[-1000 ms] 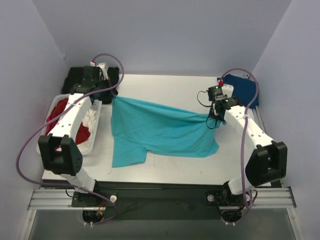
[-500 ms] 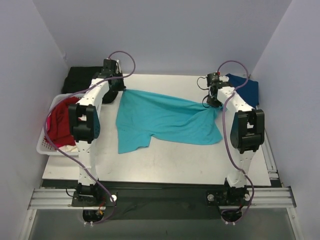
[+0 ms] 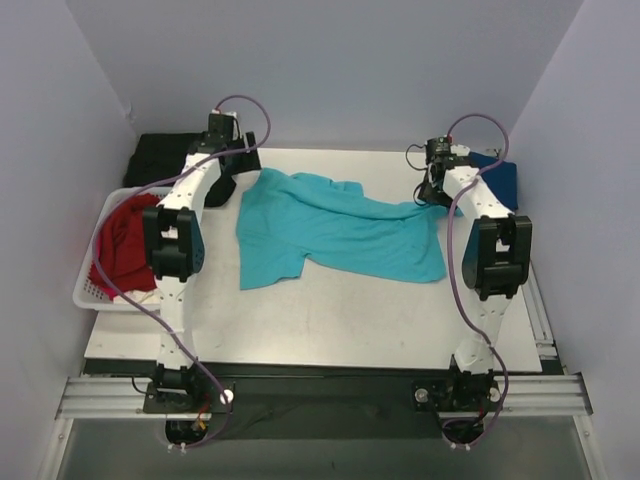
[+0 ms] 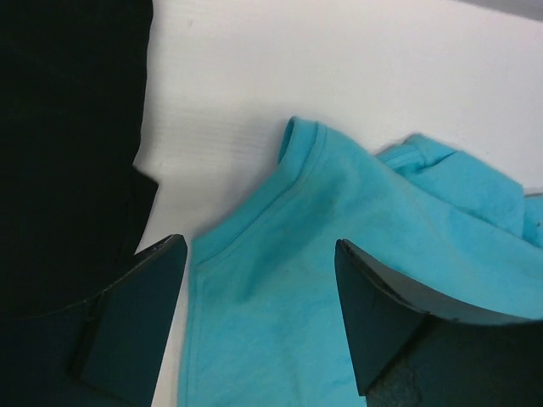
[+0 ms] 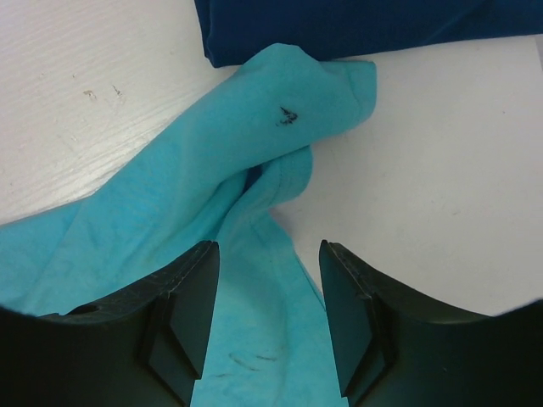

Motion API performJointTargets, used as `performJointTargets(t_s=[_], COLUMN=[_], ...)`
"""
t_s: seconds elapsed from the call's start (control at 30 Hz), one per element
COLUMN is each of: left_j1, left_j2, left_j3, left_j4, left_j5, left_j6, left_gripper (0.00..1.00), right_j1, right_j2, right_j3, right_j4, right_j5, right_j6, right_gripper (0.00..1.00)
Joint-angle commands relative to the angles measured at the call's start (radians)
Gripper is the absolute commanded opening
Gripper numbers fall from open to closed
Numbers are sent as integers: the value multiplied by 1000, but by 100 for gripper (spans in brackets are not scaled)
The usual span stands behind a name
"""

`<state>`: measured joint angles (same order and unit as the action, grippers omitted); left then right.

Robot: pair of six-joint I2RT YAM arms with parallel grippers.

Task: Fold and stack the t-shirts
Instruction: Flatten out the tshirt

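Nearest, a bare stretch of the white table (image 3: pixel 330 325) is seen. Beyond it, on the middle of the table, the turquoise t-shirt (image 3: pixel 340 235) is spread. It is rumpled rather than flat, with one sleeve pointing toward the near left and its far edge bunched into folds. At the table's left edge the white slatted basket (image 3: pixel 84 293) is seen, with the red t-shirt (image 3: pixel 120 240) heaped inside it.

The left arm (image 3: pixel 175 235) and the right arm (image 3: pixel 495 255) are stretched out to the far half of the table. The left tool (image 4: pixel 256 254) is held over the turquoise shirt's far left corner, where a stitched edge (image 4: pixel 293 182) is seen. Its jaws are spread wide and no cloth is pinched between them. The right tool (image 5: pixel 267 254) is held over the shirt's far right corner, which is twisted into a fold bearing a small dark mark (image 5: pixel 284 116). Its jaws are likewise parted, and the cloth is left lying loose on the table beneath.

Just past that corner the navy blue t-shirt (image 5: pixel 356 25) is laid at the far right, its edge met by the turquoise cloth. At the far left a black cloth (image 3: pixel 165 155) is seen, just beside the left tool.
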<state>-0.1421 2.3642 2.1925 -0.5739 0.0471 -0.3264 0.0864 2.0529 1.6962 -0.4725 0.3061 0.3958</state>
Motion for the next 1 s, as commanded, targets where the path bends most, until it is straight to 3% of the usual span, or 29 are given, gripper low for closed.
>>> performJointTargets(t_s=[0.0, 0.17, 0.3, 0.63, 0.77, 0.97], left_j1=[6, -1, -8, -22, -57, -106], left_j2=[-149, -224, -402, -709, -753, -755], left_j3=[-86, -151, -458, -962, -1059, -1119], left_j4=[72, -99, -104, -112, -98, -87], left_j5=[-71, -98, -89, -59, -47, -38], left_j6=[-5, -39, -56, -134, -154, -134], left_gripper=[81, 70, 66, 66, 58, 57], right_j1=[4, 21, 67, 147, 165, 185], right_j2=[-91, -138, -181, -206, -214, -229], right_j3=[3, -52, -105, -182, -208, -250], right_j4=[-37, -38, -40, -57, -60, -63], right_j5=[42, 31, 41, 13, 4, 4], right_j6=[12, 29, 34, 51, 64, 94], right_gripper=[51, 52, 52, 53, 53, 53])
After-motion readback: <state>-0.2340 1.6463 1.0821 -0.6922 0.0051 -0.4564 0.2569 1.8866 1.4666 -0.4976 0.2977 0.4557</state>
